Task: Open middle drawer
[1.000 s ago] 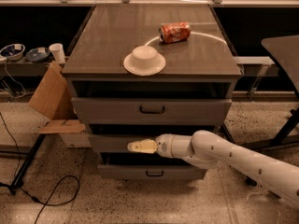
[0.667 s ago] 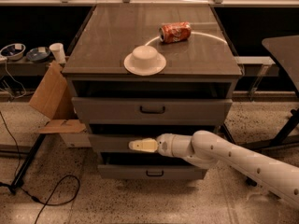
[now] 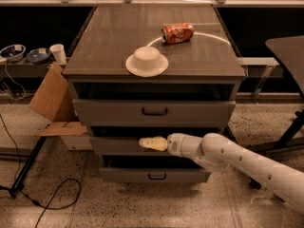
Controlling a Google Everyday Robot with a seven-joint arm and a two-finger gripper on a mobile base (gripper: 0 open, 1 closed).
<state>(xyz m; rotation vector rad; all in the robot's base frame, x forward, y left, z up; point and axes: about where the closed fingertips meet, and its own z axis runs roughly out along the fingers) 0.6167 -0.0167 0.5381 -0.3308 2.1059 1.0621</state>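
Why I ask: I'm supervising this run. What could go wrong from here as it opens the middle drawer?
1. The claw sits against the front of the middle drawer. It is open and has no firm hold, so a pull could slip off.
2. The soda can lies on its side on the cabinet top. A jolt might roll it off.
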